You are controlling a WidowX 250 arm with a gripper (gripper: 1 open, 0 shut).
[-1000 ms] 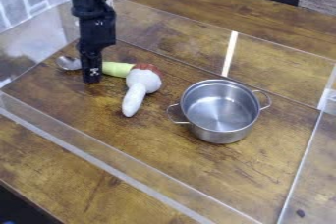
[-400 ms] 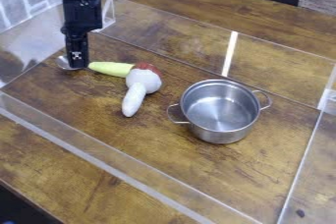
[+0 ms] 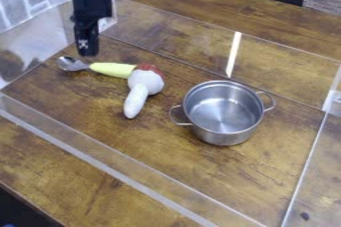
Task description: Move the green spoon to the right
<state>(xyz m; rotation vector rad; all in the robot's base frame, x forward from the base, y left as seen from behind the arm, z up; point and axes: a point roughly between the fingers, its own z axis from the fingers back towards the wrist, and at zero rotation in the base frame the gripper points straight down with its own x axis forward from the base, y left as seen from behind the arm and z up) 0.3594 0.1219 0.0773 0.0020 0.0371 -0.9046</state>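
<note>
The green spoon (image 3: pixel 107 69) lies flat on the wooden table, its silver bowl at the left and its yellow-green handle pointing right, the handle's end touching a white mushroom-shaped toy (image 3: pixel 139 91). My gripper (image 3: pixel 87 51) hangs pointing down just above the spoon's bowl end. Its fingers are shut with nothing between them, and the spoon rests free on the table.
A steel pot (image 3: pixel 222 112) with two handles stands to the right of the toy. Clear acrylic walls (image 3: pixel 134 186) fence the work area, and a thin upright white strip (image 3: pixel 233 54) stands behind the pot. Bare wood lies between toy and pot.
The gripper has lifted off the spoon's handle, drifted left, and now hangs higher above the bowl end. Spoon, toy and pot stay where they were.
</note>
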